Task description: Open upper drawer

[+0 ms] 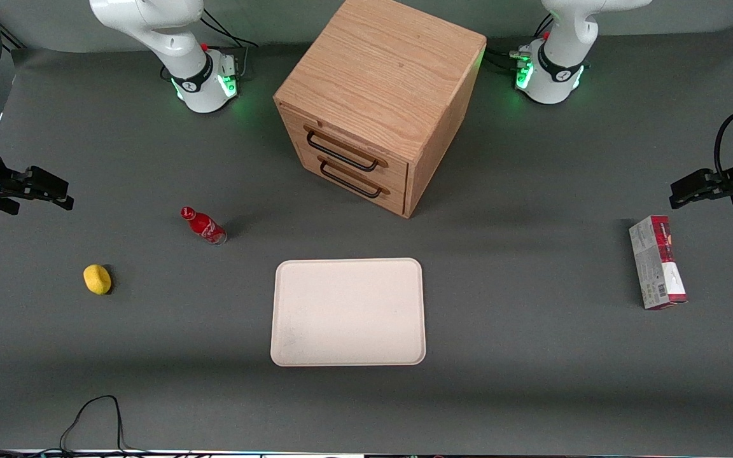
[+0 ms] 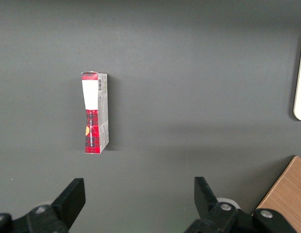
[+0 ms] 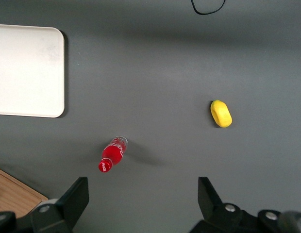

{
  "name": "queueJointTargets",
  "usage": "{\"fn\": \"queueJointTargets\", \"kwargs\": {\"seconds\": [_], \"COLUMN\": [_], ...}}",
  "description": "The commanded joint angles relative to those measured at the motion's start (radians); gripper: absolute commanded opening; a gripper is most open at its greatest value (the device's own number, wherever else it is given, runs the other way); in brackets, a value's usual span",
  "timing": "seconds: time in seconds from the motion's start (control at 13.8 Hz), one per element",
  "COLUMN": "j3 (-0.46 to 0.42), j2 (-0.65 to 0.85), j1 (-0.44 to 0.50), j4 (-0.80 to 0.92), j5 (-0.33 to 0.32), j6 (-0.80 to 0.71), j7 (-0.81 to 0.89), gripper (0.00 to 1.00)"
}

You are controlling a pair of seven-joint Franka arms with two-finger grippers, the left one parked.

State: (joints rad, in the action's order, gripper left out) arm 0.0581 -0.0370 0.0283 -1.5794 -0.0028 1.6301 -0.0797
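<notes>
The boxy oak cabinet stands at the middle of the table, far from the front camera. Its upper drawer is closed, with a thin black wire handle. The lower drawer under it is closed too. My right gripper hovers above the table at the working arm's end, far off sideways from the cabinet. It is open and empty. In the right wrist view the gripper has its fingers wide apart over bare table, and a corner of the cabinet shows.
A red bottle lies between the gripper and the cabinet, also in the right wrist view. A yellow lump lies nearer the camera. A cream tray sits in front of the cabinet. A red-grey carton lies toward the parked arm's end.
</notes>
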Motion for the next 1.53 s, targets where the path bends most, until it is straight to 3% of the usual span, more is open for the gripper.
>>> {"fn": "queueJointTargets", "kwargs": {"seconds": [0.0, 0.65, 1.45], "j3": [-0.001, -0.024, -0.049], "j2": [-0.004, -0.032, -0.136], "j1": [-0.002, 0.025, 0.416], "j4": [0.022, 0.082, 0.185], "j5": [-0.012, 0.001, 0.021], "j6": [-0.021, -0.019, -0.019], "j7": [0.017, 0.017, -0.009], "gripper": [1.0, 1.0, 1.0]}}
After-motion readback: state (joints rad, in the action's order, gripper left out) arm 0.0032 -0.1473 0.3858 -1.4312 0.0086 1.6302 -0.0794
